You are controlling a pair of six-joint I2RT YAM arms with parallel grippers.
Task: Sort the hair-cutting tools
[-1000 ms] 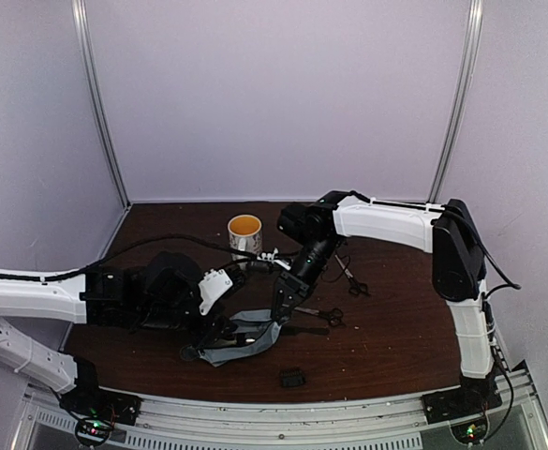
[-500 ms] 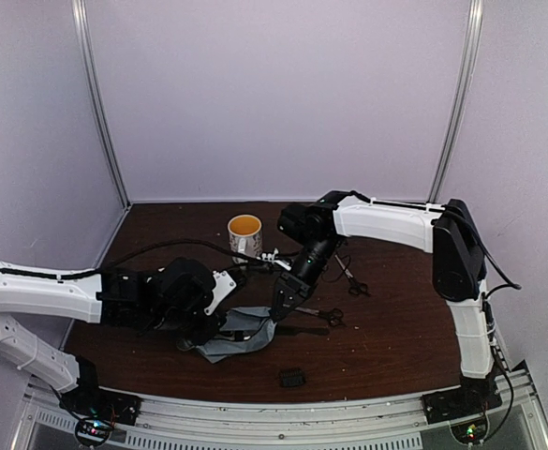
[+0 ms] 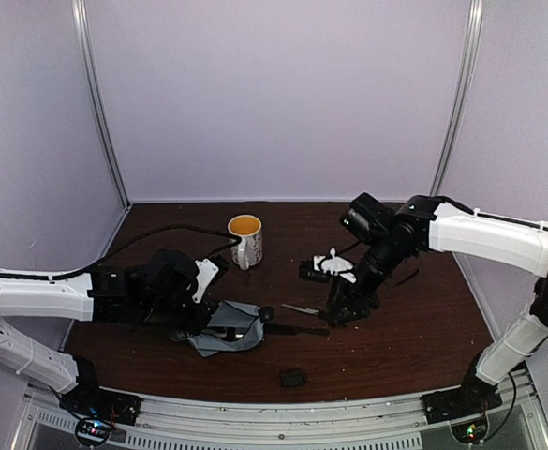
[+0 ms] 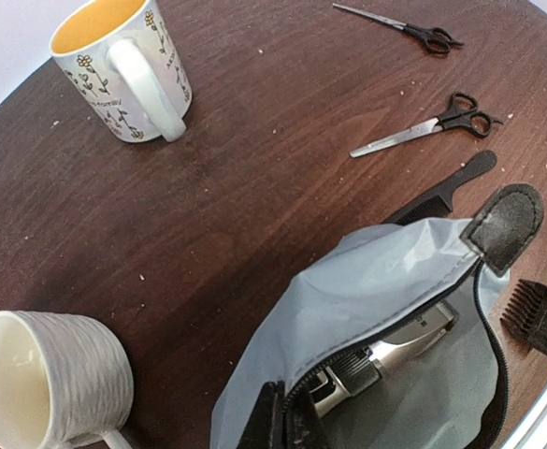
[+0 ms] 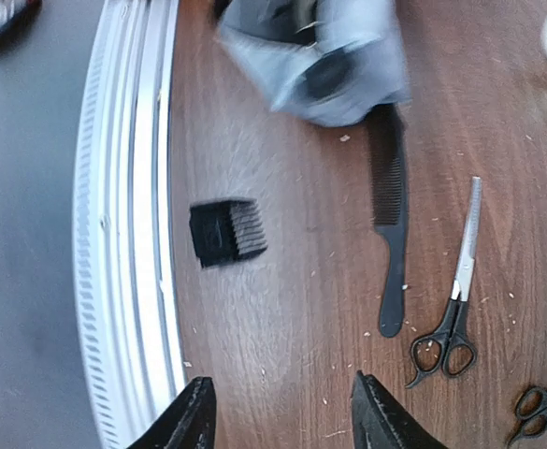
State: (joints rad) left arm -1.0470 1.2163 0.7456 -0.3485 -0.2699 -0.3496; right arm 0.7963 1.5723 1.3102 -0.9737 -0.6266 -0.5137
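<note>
Brown tabletop (image 4: 254,187): clipper (image 4: 395,351) in pouch (image 4: 376,299), left gripper (image 4: 282,426) pinching its rim; comb (image 5: 390,215), 2 scissors (image 5: 458,292), guard (image 5: 226,231) lie outside; right gripper (image 5: 287,421) wide, empty.

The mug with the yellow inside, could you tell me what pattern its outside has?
Small yellow flowers with dark stems on the cream mug; left wrist view shows it best.

Only lettering in view is on the flower-print mug (image 4: 114,65): a short line of small dark print on its side, among the flower drawings, in the left wrist view. It's too small and slanted to read with any confidence. No other text, brand, number or sign is legible in any view.
</note>
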